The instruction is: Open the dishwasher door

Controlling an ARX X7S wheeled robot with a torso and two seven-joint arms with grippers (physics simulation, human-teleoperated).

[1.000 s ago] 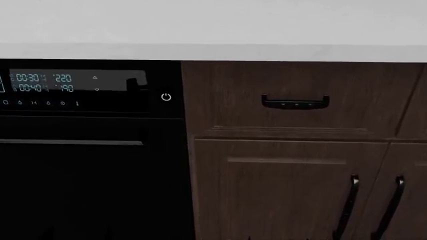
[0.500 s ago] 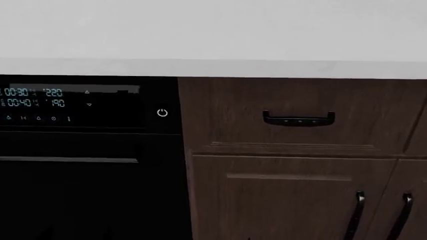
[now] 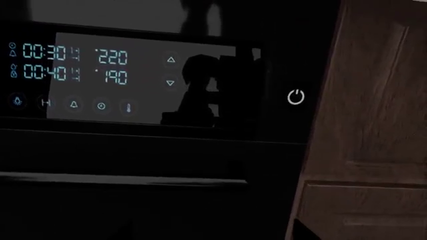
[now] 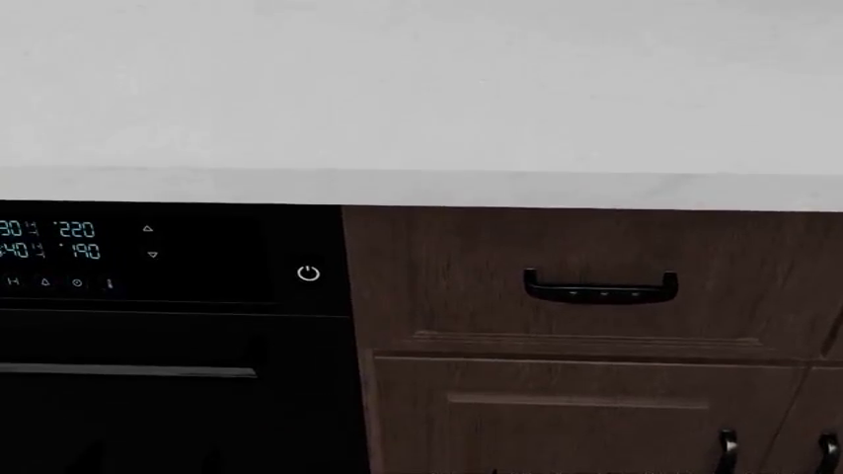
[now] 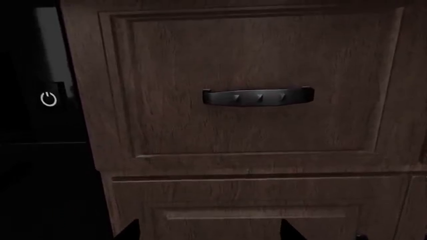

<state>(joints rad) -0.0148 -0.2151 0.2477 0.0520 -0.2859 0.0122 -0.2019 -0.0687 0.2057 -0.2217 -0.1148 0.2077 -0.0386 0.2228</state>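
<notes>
The dishwasher door (image 4: 158,415) is a glossy black panel at the lower left of the head view, shut flush, with its thin grey bar handle (image 4: 125,371) under a control strip (image 4: 132,257) of cyan digits and a white power icon (image 4: 308,274). The left wrist view faces that strip close up, with the handle (image 3: 120,179) just below it. My left gripper (image 3: 213,236) hangs short of the door (image 3: 133,215); one dark fingertip (image 3: 304,233) shows far to the side, the other is lost against the black. My right gripper (image 5: 210,232) stands open before the wooden drawer, holding nothing.
A white countertop (image 4: 421,99) overhangs everything. Right of the dishwasher is a dark brown drawer (image 4: 593,247) with a black handle (image 4: 601,288), also seen as the handle (image 5: 258,96) in the right wrist view. Below it are cabinet doors with vertical black handles (image 4: 728,449).
The head view has moved closer: the counter edge, control strip and handles have slid down the frame, and the dishwasher has drifted slightly left. The door stays shut.
</notes>
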